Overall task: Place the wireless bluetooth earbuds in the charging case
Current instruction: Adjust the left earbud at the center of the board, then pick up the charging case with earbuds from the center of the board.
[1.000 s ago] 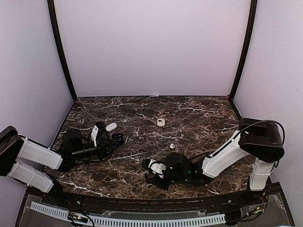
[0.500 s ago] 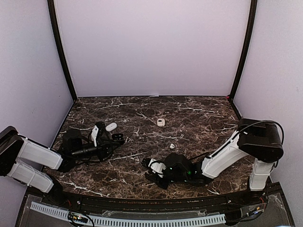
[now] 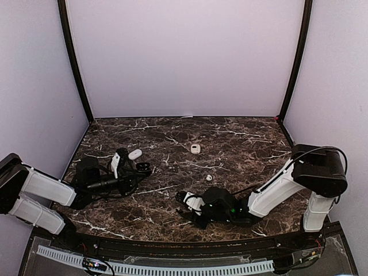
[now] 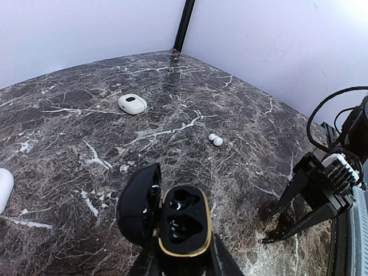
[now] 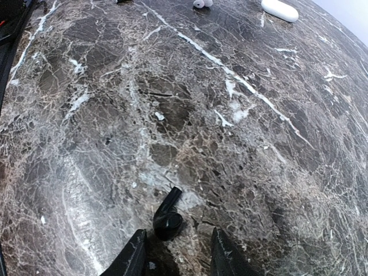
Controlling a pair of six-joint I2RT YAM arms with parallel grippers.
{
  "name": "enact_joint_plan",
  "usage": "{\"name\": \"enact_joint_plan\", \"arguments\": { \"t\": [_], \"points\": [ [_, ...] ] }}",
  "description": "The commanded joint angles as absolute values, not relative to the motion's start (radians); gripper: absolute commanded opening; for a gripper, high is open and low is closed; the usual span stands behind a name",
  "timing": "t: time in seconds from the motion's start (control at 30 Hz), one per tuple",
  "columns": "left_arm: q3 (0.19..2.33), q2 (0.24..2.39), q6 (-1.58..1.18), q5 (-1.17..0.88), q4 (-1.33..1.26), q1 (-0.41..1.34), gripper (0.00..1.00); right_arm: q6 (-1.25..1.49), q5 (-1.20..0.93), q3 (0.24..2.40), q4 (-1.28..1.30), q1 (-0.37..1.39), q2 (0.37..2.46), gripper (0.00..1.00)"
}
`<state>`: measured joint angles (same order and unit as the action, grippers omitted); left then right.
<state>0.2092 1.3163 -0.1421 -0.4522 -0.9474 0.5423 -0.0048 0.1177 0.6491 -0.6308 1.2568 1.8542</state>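
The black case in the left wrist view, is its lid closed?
No, the black case has its lid swung open to the side, and both inner pockets show.

right tool [image 3: 184, 204] slightly farther right than before

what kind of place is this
Probably a robot test cell: plain lilac walls box in a marble-look tabletop, with a left arm and right arm mounted at its near edge.

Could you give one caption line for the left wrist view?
Left gripper holds the open black charging case; two white earbuds and a white case lie beyond.
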Motion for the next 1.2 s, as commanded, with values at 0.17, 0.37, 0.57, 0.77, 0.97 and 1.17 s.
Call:
{"name": "enact_joint_plan", "arguments": {
  "t": [0.17, 0.37, 0.57, 0.77, 0.97, 1.17],
  "points": [
    [0.236, 1.305, -0.129, -0.449, -0.949, 0.548, 0.16, -0.040, 0.071, 0.684, -0.626, 1.261, 1.870, 0.32],
    [0.236, 1.304, -0.127, -0.449, -0.948, 0.549, 0.16, -0.044, 0.068, 0.693, -0.618, 1.260, 1.876, 0.25],
    [0.236, 1.304, -0.126, -0.449, -0.948, 0.550, 0.16, -0.048, 0.066, 0.705, -0.607, 1.261, 1.886, 0.22],
    [0.237, 1.304, -0.124, -0.448, -0.946, 0.552, 0.16, -0.049, 0.067, 0.711, -0.595, 1.261, 1.900, 0.22],
    [0.237, 1.304, -0.123, -0.448, -0.946, 0.553, 0.16, -0.050, 0.064, 0.712, -0.595, 1.261, 1.916, 0.20],
    [0.238, 1.307, -0.121, -0.448, -0.946, 0.555, 0.16, -0.048, 0.064, 0.709, -0.600, 1.261, 1.905, 0.13]
  ]
}}
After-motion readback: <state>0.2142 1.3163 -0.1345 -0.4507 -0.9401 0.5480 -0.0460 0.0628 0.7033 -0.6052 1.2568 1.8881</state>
